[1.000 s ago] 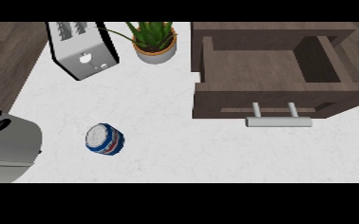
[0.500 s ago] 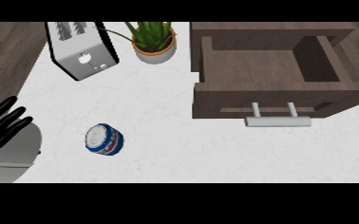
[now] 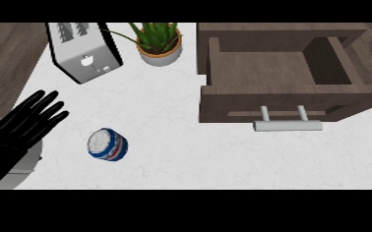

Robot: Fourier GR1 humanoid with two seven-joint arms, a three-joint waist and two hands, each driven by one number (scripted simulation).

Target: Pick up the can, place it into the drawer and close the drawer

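Now left hand (image 3: 29, 123) has risen beside can (image 3: 108, 145).

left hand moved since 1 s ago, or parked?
Yes. The left hand has come up into view from the lower left edge, fingers straight, toward the toaster. It is left of the can, not touching it.

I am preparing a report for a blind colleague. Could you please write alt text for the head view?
A blue and white can lies on a white counter, with the robot's open left hand just left of it, not touching. An open wooden drawer with a metal handle is at the right; a toaster and potted plant stand behind.
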